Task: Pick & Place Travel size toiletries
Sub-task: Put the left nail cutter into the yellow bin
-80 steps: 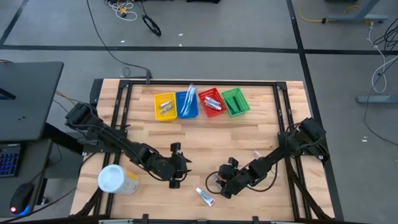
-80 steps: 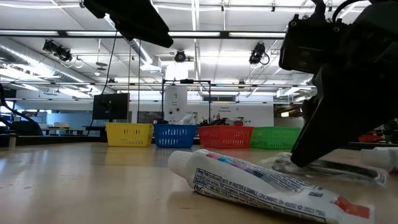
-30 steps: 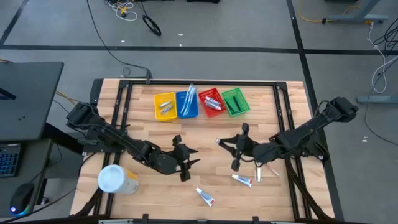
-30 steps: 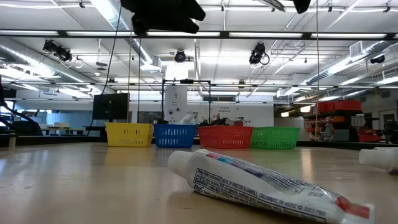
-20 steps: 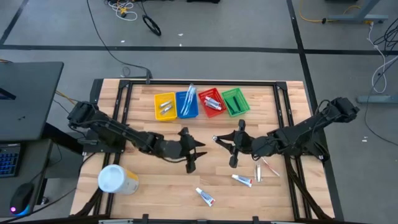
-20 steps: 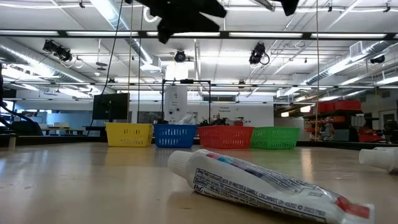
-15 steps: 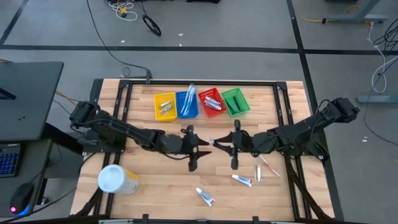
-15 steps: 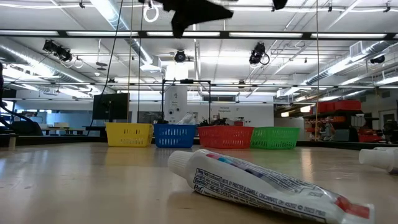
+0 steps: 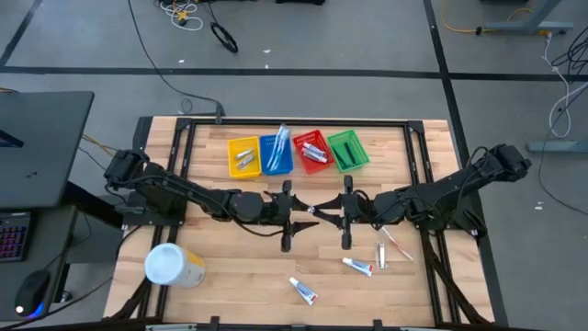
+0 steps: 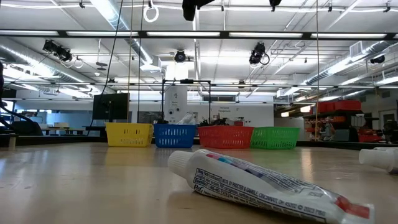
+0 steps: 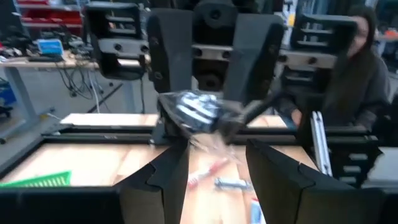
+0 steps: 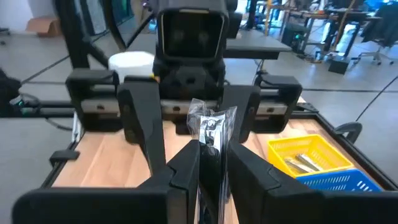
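Observation:
Above the table's middle my two grippers face each other, fingertips close. My right gripper is shut on a clear crinkled packet with a dark item inside. My left gripper is open, and the packet's free end stands at the gap between its fingers. Loose toiletries lie on the table near its front: a white tube, a second tube, a small item and a thin stick. My right gripper pinches the packet's lower part between its two fingers. The fingers lie level and point toward the table's left. The packet juts out past the fingertips, lifted clear of the table. My left gripper: I cannot tell whether its fingers touch the packet's free end.
Four small baskets stand in a row at the table's far side: yellow, blue, red and green, each with items inside. A big white-and-yellow container lies at the near left. Bare wood lies between the baskets and the grippers.
My left gripper has risen and gone toward the table's right and far side, up to the right gripper. My right gripper has lifted the packet and carried it toward the table's far side. The two now stand fingertip to fingertip, the packet between them.

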